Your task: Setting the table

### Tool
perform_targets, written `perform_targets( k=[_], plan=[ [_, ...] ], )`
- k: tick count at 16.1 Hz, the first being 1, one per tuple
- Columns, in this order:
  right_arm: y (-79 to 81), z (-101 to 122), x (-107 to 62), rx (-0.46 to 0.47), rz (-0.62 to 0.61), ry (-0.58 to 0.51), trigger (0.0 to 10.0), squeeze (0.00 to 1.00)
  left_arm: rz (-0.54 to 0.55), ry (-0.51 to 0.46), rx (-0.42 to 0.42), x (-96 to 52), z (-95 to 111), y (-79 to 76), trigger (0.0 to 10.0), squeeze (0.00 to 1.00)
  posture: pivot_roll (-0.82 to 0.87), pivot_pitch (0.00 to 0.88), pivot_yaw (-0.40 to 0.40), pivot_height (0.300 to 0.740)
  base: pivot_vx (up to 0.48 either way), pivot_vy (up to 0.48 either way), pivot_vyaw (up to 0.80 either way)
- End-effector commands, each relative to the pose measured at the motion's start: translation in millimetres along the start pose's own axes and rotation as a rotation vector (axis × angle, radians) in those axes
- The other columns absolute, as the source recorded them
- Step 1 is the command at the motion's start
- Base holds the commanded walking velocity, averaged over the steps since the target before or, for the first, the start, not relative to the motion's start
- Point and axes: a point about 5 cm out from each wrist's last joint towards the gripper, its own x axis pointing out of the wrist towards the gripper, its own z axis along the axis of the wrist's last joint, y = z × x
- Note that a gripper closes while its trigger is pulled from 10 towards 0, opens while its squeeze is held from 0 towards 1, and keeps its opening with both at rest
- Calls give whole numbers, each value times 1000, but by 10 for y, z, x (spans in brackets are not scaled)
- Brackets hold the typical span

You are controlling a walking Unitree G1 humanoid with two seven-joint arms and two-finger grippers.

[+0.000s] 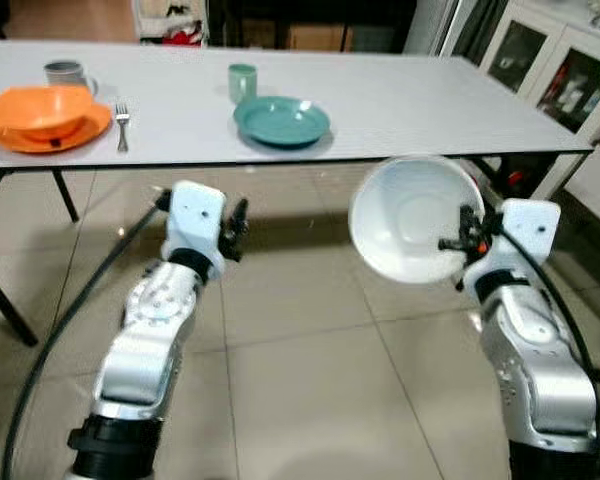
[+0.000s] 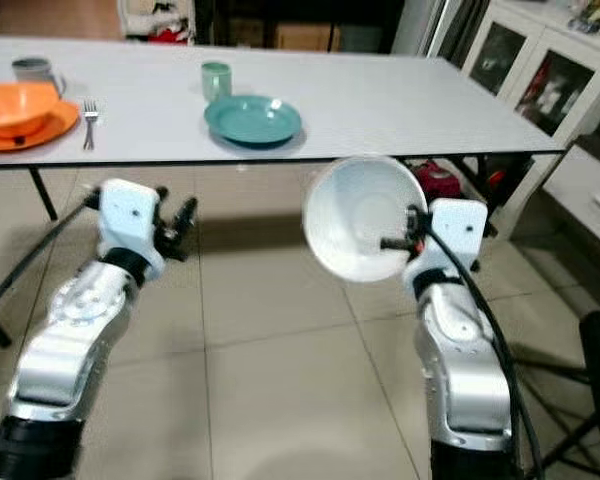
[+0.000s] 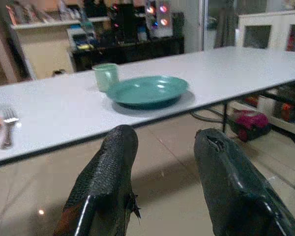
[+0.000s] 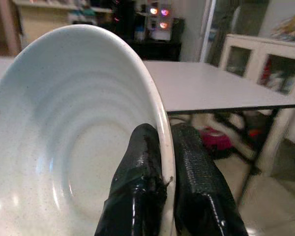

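The right gripper (image 4: 164, 184) has its jaws clamped on the rim of a white bowl (image 1: 412, 218), tipped on edge off the table (image 1: 400, 95). The left gripper (image 3: 162, 172) hangs agape, holding nothing, near the teal plate (image 1: 281, 121).

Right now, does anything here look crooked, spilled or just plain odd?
Nothing is spilled or broken. One oddity: the white bowl is tipped on edge, pinched by its rim in the right gripper, off the table. The left gripper is open with nothing in it. The teal plate and orange bowl sit flat.
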Motion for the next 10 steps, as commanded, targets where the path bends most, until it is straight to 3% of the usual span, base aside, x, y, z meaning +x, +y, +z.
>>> perform_targets(
  k=[1, 3, 5, 9, 10],
  plan=[
    [51, 130, 9, 36, 42, -57, 10000, 0, 11, -5, 6, -3, 19, 26, 10000, 0, 80, 0, -91, 740, 345, 0, 0],
    [44, 140, 8, 53, 48, -63, 10000, 0, 12, -9, 6, -5, 27, 39, 10000, 0, 81, 0, -91, 740, 347, 0, 0],
    [36, 150, 7, 10, 56, -70, 10000, 0, 11, -17, 5, -8, 42, 46, 10000, 0, 82, 0, -92, 740, 356, 0, 0],
    [19, 139, 1, 10, 46, -59, 10000, 0, 4, -29, 0, -19, 58, 58, 10000, 0, 84, 0, -93, 740, 364, 0, 742],
    [-13, 134, -7, 44, 23, -68, 10000, 0, 1, -28, 0, -30, 51, 51, 10000, 0, 85, 0, -92, 740, 364, 0, 0]
  ],
)
